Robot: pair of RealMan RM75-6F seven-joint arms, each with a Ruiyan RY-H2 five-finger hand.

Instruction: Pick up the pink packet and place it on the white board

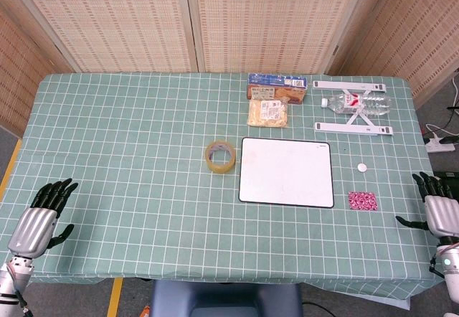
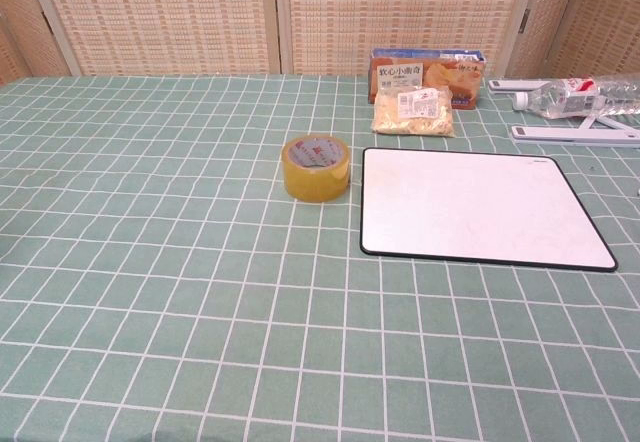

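The pink packet (image 1: pixel 362 201) lies flat on the green checked cloth, just right of the white board's near right corner; the chest view does not show it. The white board (image 1: pixel 287 171) (image 2: pixel 482 207), black-edged, lies flat in the middle right of the table with nothing on it. My right hand (image 1: pixel 439 210) rests at the table's right edge, fingers spread, a short way right of the packet and holding nothing. Far off at the near left corner, my left hand (image 1: pixel 41 215) is held above the table, also open with nothing in it. Neither hand appears in the chest view.
A roll of yellow tape (image 1: pixel 220 155) (image 2: pixel 317 168) stands left of the board. Behind the board lie a snack bag (image 1: pixel 267 112) (image 2: pixel 412 112) and a blue box (image 1: pixel 276 82) (image 2: pixel 427 70). A water bottle (image 1: pixel 356 103) rests on a white stand (image 1: pixel 353 127). A small white cap (image 1: pixel 363 166) lies near the board.
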